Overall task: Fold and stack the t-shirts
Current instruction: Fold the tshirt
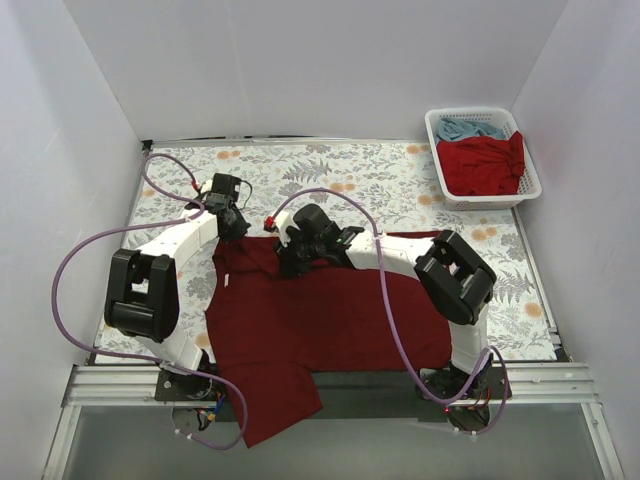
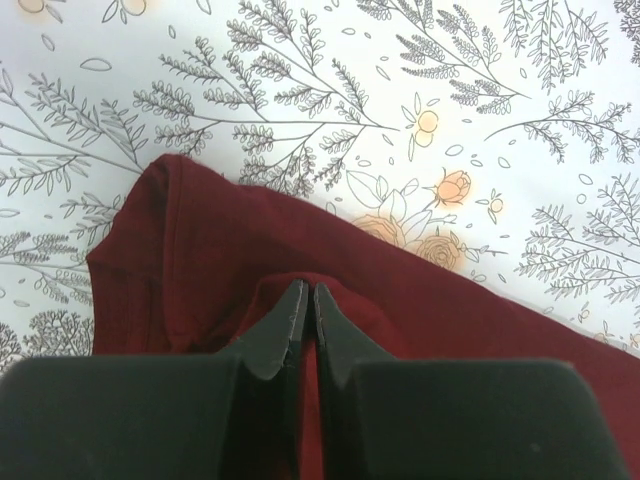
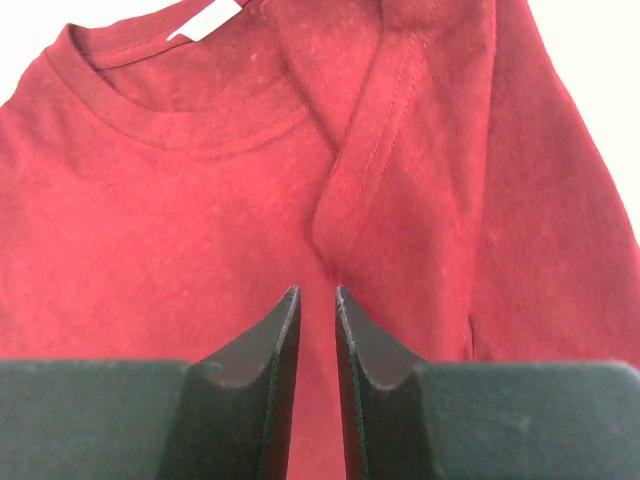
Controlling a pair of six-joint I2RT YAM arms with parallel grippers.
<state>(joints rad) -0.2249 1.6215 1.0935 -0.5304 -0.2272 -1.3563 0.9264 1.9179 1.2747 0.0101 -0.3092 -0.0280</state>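
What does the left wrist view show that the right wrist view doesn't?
Left wrist only: the tablecloth with its floral print, and the left gripper shut on a raised fold of the shirt. Right wrist only: the collar with a white label, a stitched hem folded over, and the right gripper, jaws slightly apart over the cloth. Both: the same maroon shirt under the fingers.

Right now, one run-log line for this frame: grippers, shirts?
left gripper: shut on maroon t-shirt | right gripper: slightly open, above it | red t-shirt, light blue t-shirt: in basket
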